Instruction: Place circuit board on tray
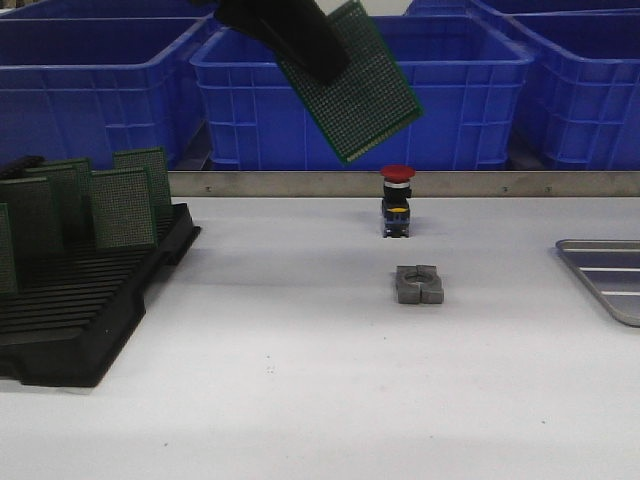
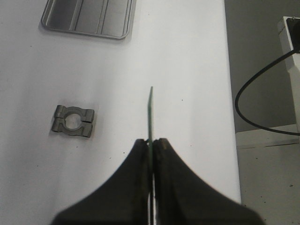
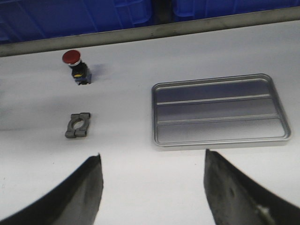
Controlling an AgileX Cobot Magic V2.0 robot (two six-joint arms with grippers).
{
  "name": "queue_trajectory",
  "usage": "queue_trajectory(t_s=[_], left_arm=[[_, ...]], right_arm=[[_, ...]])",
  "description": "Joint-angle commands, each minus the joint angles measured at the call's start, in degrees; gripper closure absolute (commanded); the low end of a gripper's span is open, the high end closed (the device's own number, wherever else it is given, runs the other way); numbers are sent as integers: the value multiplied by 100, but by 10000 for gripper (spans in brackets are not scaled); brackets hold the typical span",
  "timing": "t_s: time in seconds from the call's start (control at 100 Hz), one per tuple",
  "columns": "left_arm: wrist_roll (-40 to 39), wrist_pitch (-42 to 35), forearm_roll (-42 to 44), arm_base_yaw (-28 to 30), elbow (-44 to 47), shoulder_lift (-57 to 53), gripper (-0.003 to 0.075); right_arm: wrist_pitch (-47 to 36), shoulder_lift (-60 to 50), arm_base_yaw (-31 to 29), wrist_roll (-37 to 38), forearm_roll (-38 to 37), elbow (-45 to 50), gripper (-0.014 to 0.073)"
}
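A green perforated circuit board (image 1: 362, 95) hangs tilted high above the table's middle, held by my left gripper (image 1: 300, 45), which is shut on it. In the left wrist view the board (image 2: 150, 110) shows edge-on between the closed fingers of the left gripper (image 2: 152, 141). The grey metal tray (image 1: 610, 275) lies at the table's right edge, empty; it also shows as the tray (image 2: 86, 16) and the tray (image 3: 218, 110). My right gripper (image 3: 153, 157) stands open over bare table just short of the tray, nothing between its fingers.
A black slotted rack (image 1: 85, 295) with several more green boards (image 1: 123, 205) stands at the left. A grey metal clamp block (image 1: 419, 284) lies mid-table, a red-capped push button (image 1: 397, 200) behind it. Blue crates (image 1: 470, 90) line the far side beyond a metal rail.
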Motion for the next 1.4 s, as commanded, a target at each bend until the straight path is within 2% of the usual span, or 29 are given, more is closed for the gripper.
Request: queue_trajectory(t_s=[0.0,0.18,0.29,0.51,0.59,0.8,1.39], left_arm=[[-43,291,-379,-50,-165,-303,739],[-43,291,-379,-50,-165,-303,739],[-43,291,-379,-50,-165,-303,739],[-43,291,-379,-50,-165,-303,739],[-43,291,-379,-50,-165,-303,739],[-43,291,-389,-50,-165,-303,739],[-43,291,-402,-50,-165,-303,739]], right_arm=[[-450,356,20,-736,559,-264,96],[-236,1266,20,-3012,2338,-567,96],[186,1993,20,-4529,3434,-823,96],[1354,3225,20,-7387,4944,-1332,96],[1578,3580,20,-7913,5300,-1466,96],[2015,4415,26,-8578,5800,-1853,96],[1912,5956,1133,-8722,5806,-2940,96]])
